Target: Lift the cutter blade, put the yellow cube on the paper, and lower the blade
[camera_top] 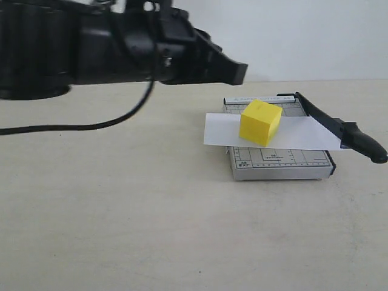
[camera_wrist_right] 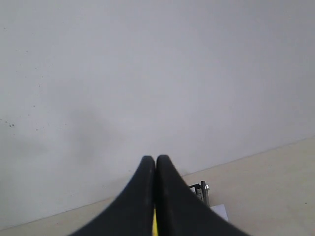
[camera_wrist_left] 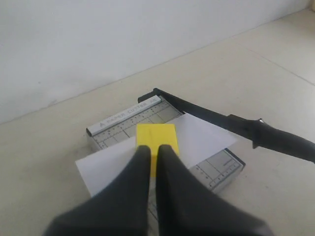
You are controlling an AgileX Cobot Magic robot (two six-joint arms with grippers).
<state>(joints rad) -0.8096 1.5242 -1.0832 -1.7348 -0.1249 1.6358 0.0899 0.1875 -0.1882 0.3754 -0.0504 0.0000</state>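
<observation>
A pale desk (camera_top: 121,212) in front of a plain white wall (camera_wrist_right: 147,73); towards its right side, in the exterior view, sits a small grey gridded cutter base (camera_top: 285,162); the paper (camera_top: 221,133), a white strip, lies across the base and sticks out past both of its sides. The yellow cube (camera_top: 260,122) rests on the paper, roughly over the middle of the base, turned so that one corner faces the camera. The cutter blade (camera_top: 342,130) is a long black arm hinged at the far right corner of the base; it slants out away from the right edge, passing the right end of the paper, and its thick rounded handle reaches beyond the near corner; whether it lies fully down I cannot tell.

The left arm, bulky and black, fills the upper left of the exterior view, a black cable (camera_top: 91,126) drooping beneath it; the left tool (camera_wrist_left: 153,150) hangs in the air to the left of the cube and above it, its two fingers drawn nearly together with only a thin slit between them, gripping nothing.

The right tool (camera_wrist_right: 155,160) appears only in its own wrist view; its fingers are pressed together and hold nothing; it faces the wall.
</observation>
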